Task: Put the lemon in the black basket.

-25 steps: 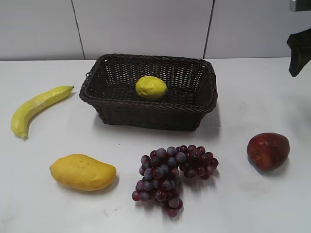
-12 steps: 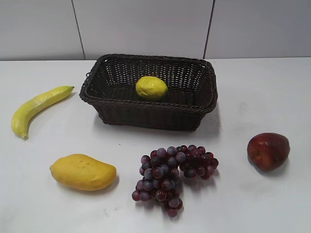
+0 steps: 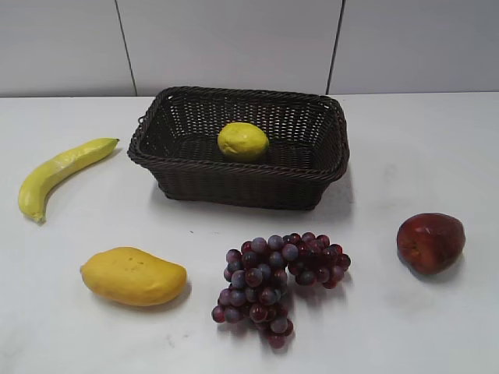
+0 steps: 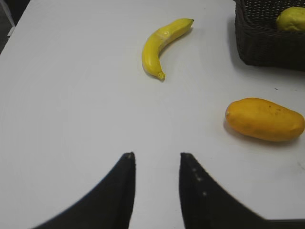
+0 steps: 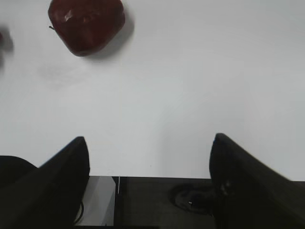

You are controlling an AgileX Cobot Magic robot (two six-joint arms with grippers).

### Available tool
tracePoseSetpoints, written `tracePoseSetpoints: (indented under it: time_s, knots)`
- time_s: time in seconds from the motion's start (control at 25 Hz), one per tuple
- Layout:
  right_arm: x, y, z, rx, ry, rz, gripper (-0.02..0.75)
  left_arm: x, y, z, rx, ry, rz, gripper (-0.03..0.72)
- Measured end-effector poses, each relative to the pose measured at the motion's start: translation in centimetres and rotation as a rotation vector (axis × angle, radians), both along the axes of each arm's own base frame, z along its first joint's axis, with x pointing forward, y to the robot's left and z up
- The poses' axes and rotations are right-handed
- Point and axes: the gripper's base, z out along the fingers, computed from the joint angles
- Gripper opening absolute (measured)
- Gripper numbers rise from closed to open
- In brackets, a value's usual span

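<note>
Ext. view: lemon [image 3: 242, 141] lies on the floor of the black basket [image 3: 238, 184], slightly left of its centre, clear of the walls. Basket sits at 12 o'clock on the white table [image 3: 405, 140]. Around it: banana [image 3: 58, 173] at approx. 9 o'clock, mango [image 3: 133, 276] at 7, grape bunch [image 3: 279, 280] at 6, red apple [image 3: 430, 242] at 4. All lie apart from the basket and from each other.

Change vs. 1 s ago: a dark arm part then showing at the upper right edge of the ext. view is now gone; no arm appears in this view. Lemon, basket and the other fruit have not shifted. Judgement: the placement is done and both arms are pulled back, so the task reads as complete, w/ nothing left but to hold off.

L wrist view: left gripper [image 4: 156, 160] is high over bare table, jaws slightly parted w/ nothing between them. Banana lies ahead at 12 o'clock, mango at 2, basket corner w/ the lemon at the top right edge.

R wrist view: right gripper [image 5: 148, 149] has its jaws spread wide and empty, near the table's front edge as far as this dark lower band shows. Apple sits at 11 o'clock, well apart.
</note>
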Motion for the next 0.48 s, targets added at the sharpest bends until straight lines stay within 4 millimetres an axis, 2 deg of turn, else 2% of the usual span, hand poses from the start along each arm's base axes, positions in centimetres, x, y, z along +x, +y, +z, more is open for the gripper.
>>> tracePoseSetpoints:
  time_s: [0.24,0.48]
  knots:
    - [-5.8,0.1,-0.2,0.000,-0.188,-0.001,0.592,0.0,0.0,0.0,0.000,0.000,0.000,0.237]
    - [-9.9,0.2,-0.4,0.004,-0.357,0.000,0.592,0.0,0.0,0.0,0.000,0.000,0.000,0.237]
